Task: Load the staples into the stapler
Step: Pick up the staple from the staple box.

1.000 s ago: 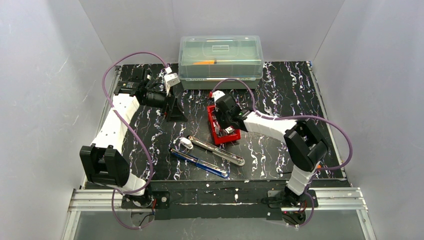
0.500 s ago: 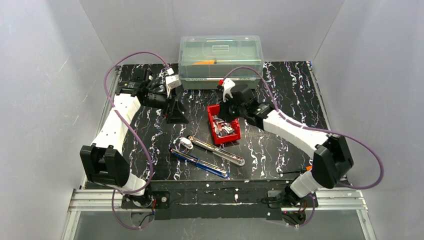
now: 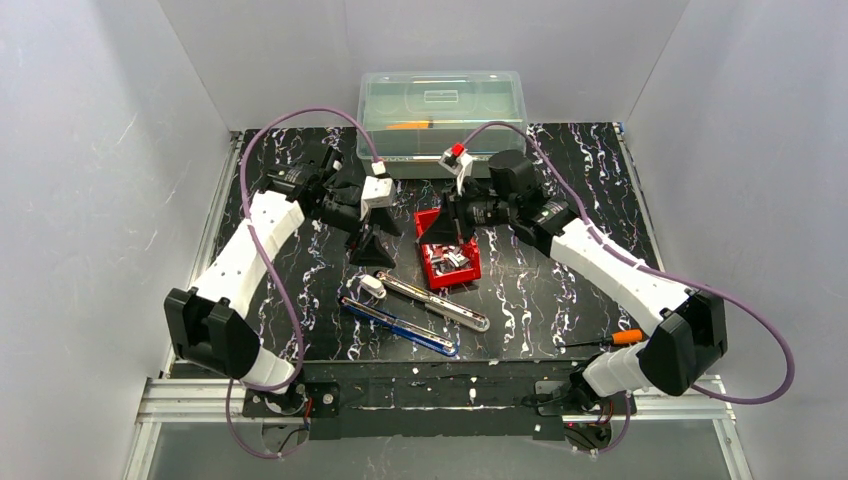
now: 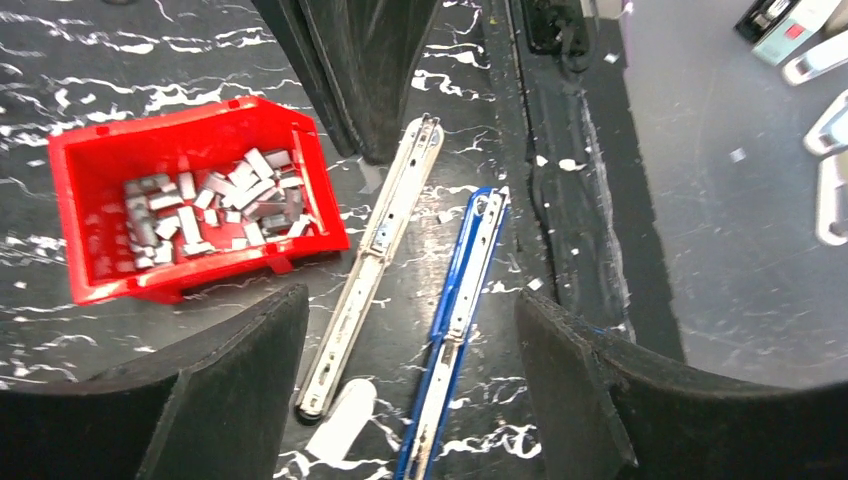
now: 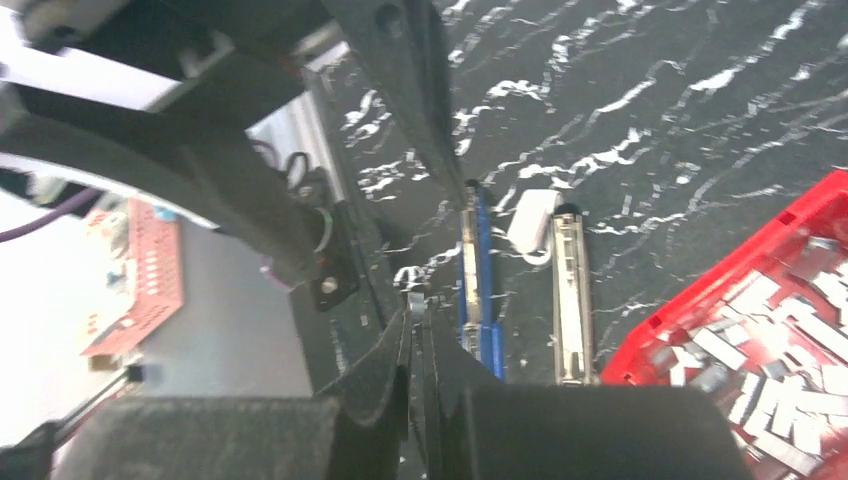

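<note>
Black marbled table (image 3: pixel 560 200) is seen under both arms. The staples (image 4: pixel 215 205) are piled in the red bin (image 3: pixel 432 268), just beside the opened stapler (image 3: pixel 435 303). The left gripper (image 3: pixel 372 250) is held spread wide near the stapler, with nothing grasped. The right gripper (image 5: pixel 417 310) is pressed closed above the bin's far end.

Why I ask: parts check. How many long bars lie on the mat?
2: silver bar beside the red bin; blue bar alongside it, farther out. None seems hidden.

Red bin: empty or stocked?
Stocked. In the left wrist view a loose pile of staples covers much of the floor of the bin, which stands upright.
</note>
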Action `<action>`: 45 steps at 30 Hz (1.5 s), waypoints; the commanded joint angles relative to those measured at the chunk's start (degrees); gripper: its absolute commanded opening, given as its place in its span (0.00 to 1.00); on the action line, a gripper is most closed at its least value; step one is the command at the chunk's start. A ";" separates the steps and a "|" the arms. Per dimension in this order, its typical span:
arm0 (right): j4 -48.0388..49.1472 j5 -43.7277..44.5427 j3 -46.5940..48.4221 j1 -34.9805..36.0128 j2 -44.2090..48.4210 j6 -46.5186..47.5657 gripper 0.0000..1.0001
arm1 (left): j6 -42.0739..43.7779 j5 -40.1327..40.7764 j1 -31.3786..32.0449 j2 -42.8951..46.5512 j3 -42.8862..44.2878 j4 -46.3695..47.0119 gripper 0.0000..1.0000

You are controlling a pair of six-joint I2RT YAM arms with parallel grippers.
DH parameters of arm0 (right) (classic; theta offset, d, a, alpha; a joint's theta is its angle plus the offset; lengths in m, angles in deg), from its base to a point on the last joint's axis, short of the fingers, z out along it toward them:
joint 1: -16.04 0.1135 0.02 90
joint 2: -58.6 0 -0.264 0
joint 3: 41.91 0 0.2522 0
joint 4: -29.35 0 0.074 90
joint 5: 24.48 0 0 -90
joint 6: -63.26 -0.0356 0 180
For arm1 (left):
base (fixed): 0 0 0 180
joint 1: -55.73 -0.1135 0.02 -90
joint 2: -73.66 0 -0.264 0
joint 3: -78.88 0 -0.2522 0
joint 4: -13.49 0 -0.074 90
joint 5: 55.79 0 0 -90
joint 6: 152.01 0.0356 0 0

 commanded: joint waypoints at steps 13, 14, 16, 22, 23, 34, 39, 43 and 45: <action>19.67 -25.77 -1.64 -2.89 0.99 -14.57 0.11 | -5.69 4.66 5.28 18.12 -10.00 25.63 0.70; 19.73 -26.01 -1.54 -2.86 1.01 -14.64 0.12 | -5.89 5.19 5.28 18.75 -10.85 27.21 0.70; 19.67 -26.29 -1.44 -2.86 0.97 -14.76 0.12 | -5.59 5.47 5.30 19.34 -11.80 29.03 0.70; 19.42 -27.96 -1.53 -2.86 0.56 -15.26 0.13 | -7.75 4.88 5.41 19.90 -12.58 32.91 0.70; 19.40 -28.16 -1.53 -2.86 0.57 -15.27 0.13 | -7.73 4.40 5.37 19.89 -12.47 32.91 0.70; 18.99 -28.84 -0.26 -2.86 -0.86 -15.49 0.14 | -2.94 -1.14 6.83 21.85 -14.12 31.75 0.59; 19.64 -29.12 0.05 -2.88 -1.18 -15.59 0.13 | -5.51 -0.84 6.95 22.23 -14.18 30.04 0.63; 15.51 -24.63 1.15 -2.86 -0.27 -8.81 0.13 | -19.24 1.48 6.75 21.33 -14.43 30.08 0.66; 11.16 -20.88 2.07 -2.86 0.89 -3.81 0.13 | -28.30 1.54 6.28 21.17 -15.53 30.85 0.67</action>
